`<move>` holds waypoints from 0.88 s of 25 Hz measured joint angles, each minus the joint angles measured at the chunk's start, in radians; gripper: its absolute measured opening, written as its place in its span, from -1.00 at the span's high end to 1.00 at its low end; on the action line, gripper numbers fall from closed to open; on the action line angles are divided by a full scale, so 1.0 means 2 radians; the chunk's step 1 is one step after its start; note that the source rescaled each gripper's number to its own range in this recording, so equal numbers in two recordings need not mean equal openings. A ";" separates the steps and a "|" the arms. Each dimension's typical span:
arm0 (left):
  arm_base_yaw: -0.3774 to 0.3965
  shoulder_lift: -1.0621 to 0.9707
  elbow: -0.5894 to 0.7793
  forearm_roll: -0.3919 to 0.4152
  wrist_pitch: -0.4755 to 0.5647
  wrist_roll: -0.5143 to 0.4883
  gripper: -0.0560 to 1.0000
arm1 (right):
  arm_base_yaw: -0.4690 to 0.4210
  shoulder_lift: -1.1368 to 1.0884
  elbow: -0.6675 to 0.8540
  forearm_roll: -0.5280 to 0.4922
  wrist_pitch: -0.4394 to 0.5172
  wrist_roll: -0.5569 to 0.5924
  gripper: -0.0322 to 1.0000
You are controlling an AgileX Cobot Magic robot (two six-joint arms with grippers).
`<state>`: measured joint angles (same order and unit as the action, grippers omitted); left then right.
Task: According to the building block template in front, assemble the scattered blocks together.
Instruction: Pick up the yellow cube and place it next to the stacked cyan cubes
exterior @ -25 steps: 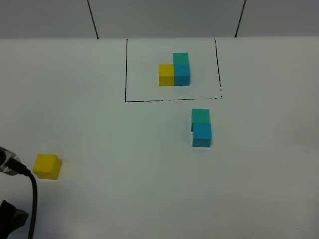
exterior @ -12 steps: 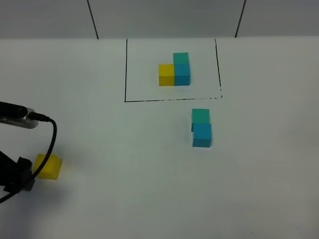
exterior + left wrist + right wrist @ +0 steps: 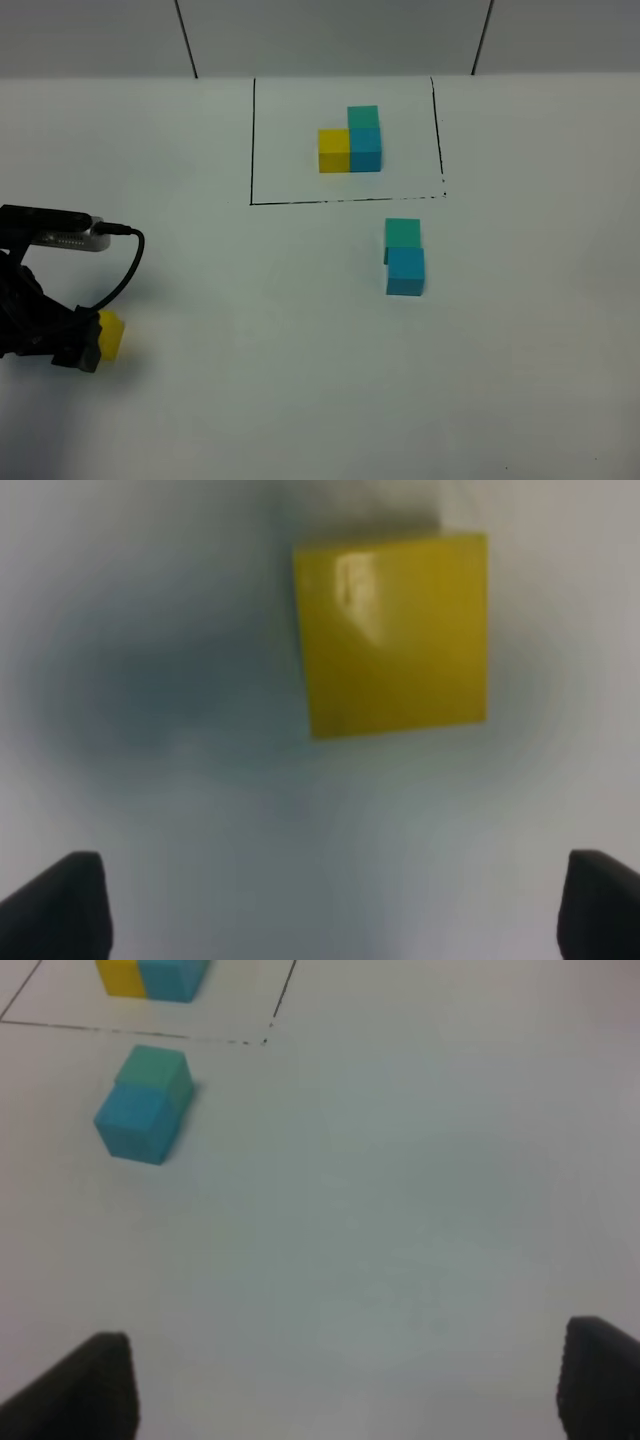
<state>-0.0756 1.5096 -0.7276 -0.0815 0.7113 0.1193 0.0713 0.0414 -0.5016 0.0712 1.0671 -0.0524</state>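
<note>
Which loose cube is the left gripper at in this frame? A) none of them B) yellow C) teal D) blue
B: the open left gripper hangs right at the yellow cube, while the teal cube and blue cube sit together far off.

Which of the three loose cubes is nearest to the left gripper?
The yellow cube, at the left gripper; the teal cube and blue cube lie far off.

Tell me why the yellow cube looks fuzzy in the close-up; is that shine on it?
Left wrist view: the yellow cube is out of focus, soft-edged, with a pale glare patch and a smeared dark shadow beside it. Exterior high view: crisp, evenly lit, shadows faint.
</note>
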 joint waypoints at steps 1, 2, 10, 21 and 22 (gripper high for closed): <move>0.000 0.002 -0.004 0.000 -0.003 -0.002 -0.99 | 0.000 0.000 0.000 0.000 0.000 0.000 -0.42; 0.000 0.006 -0.009 0.000 -0.004 -0.004 -0.99 | 0.000 0.000 0.000 0.000 0.000 0.000 -0.42; -0.011 0.039 -0.024 -0.001 -0.016 -0.012 -0.98 | 0.000 0.000 0.000 0.000 0.000 0.000 -0.42; -0.034 0.074 -0.024 0.032 -0.052 -0.087 -0.93 | 0.000 0.000 0.000 0.000 0.000 0.000 -0.42; -0.034 0.077 -0.024 0.033 -0.054 -0.088 -0.93 | 0.000 0.000 0.000 0.000 0.000 0.000 -0.42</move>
<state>-0.1438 1.6643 -0.7762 -0.0161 0.6041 -0.0576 0.0713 0.0414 -0.5016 0.0712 1.0680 -0.0524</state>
